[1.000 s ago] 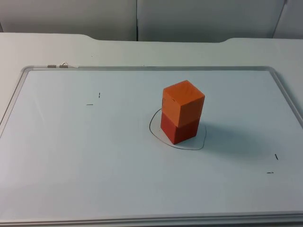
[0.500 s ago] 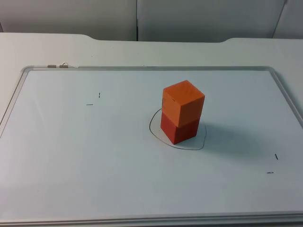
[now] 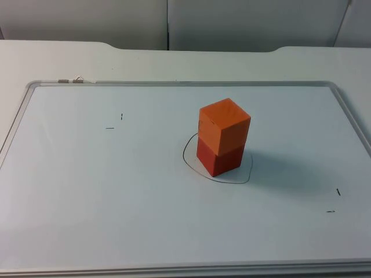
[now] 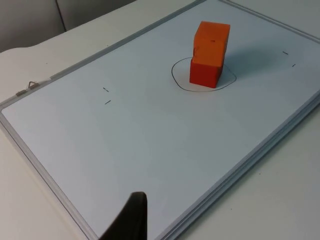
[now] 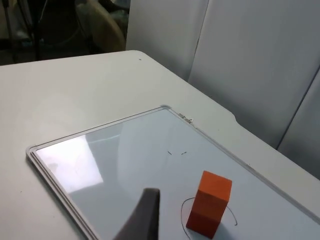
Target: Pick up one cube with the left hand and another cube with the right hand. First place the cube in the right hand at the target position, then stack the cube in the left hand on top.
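You have one obstacle on the whiteboard [image 3: 87, 191]: the stack of two cubes right of centre in the top view, an orange cube [image 3: 225, 125] sitting on a red cube [image 3: 219, 157] inside the drawn outline [image 3: 188, 164]. Everything around the stack is flat board, so you can pass on its left, its right, in front and behind. The widest free stretch is the left half of the frame, marked only by small pen ticks [image 3: 115, 121]. The board's raised frame [image 3: 179, 83] runs along all edges, with a small clip [image 3: 74, 80] at the upper left. In the wrist views the board lies open before each fingertip, with the stack standing well away.
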